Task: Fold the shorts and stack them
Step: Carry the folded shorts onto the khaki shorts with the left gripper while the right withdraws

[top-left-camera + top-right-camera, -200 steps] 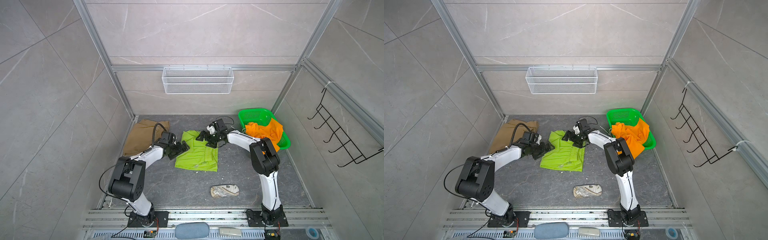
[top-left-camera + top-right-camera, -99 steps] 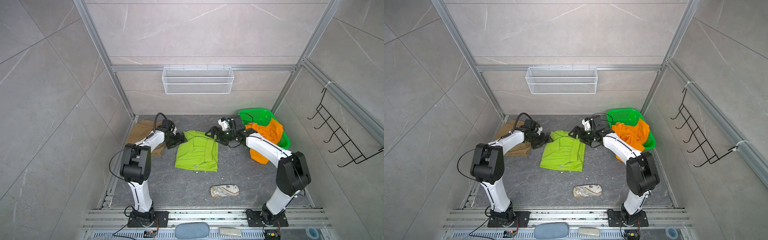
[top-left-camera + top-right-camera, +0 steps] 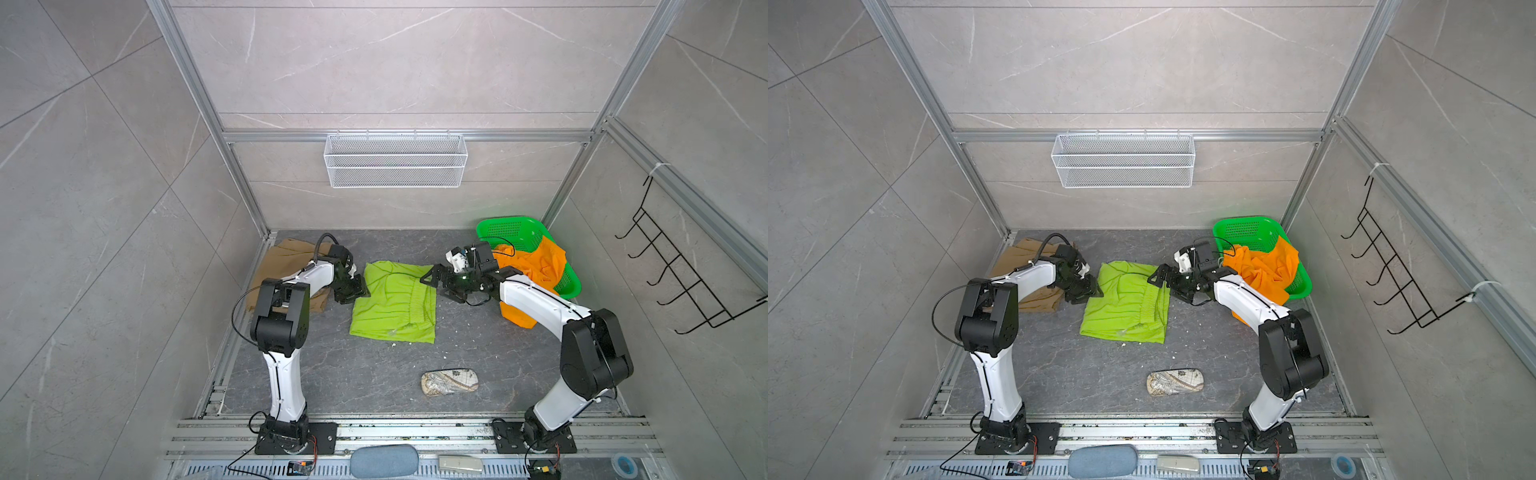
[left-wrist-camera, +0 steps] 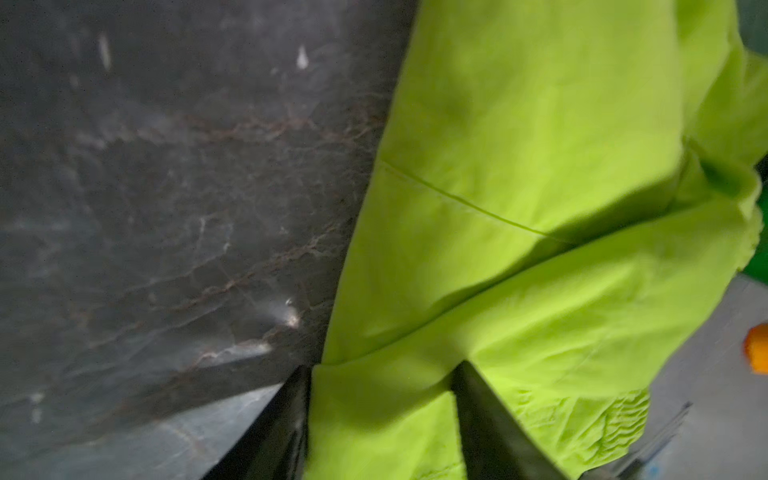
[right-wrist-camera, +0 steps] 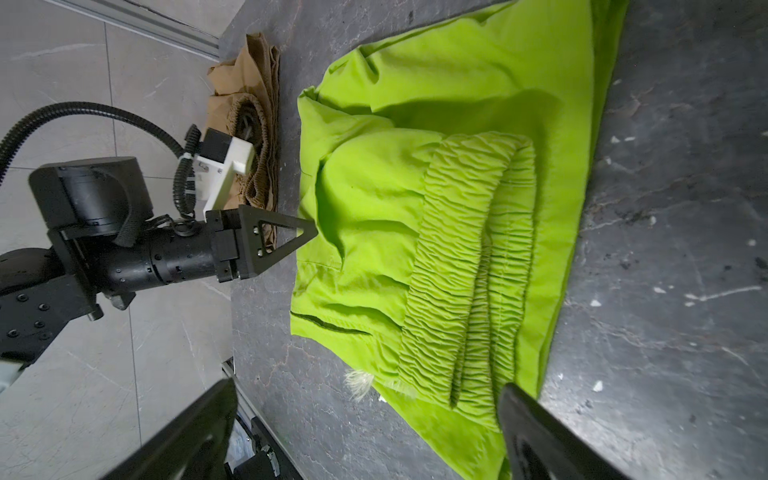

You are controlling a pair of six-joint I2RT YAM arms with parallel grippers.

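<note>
Three shorts are counted in both top views: the lime green shorts (image 3: 392, 305) are spread on the dark surface (image 3: 374, 374) between the arms, the tan shorts (image 3: 286, 257) are bunched at the far left, and the orange shorts (image 3: 528, 266) are draped over the one green basket (image 3: 511, 230), with one patterned pouch (image 3: 449, 381) lying nearer the front. Only in the left wrist view is lime cloth seen between the partly closed fingers of the left gripper (image 4: 382, 374), though a firm pinch cannot be told. In both wrist views is the gathered waistband (image 5: 465, 257) made out, the right gripper (image 5: 370, 384) being spread wide at its end with nothing held.
</note>
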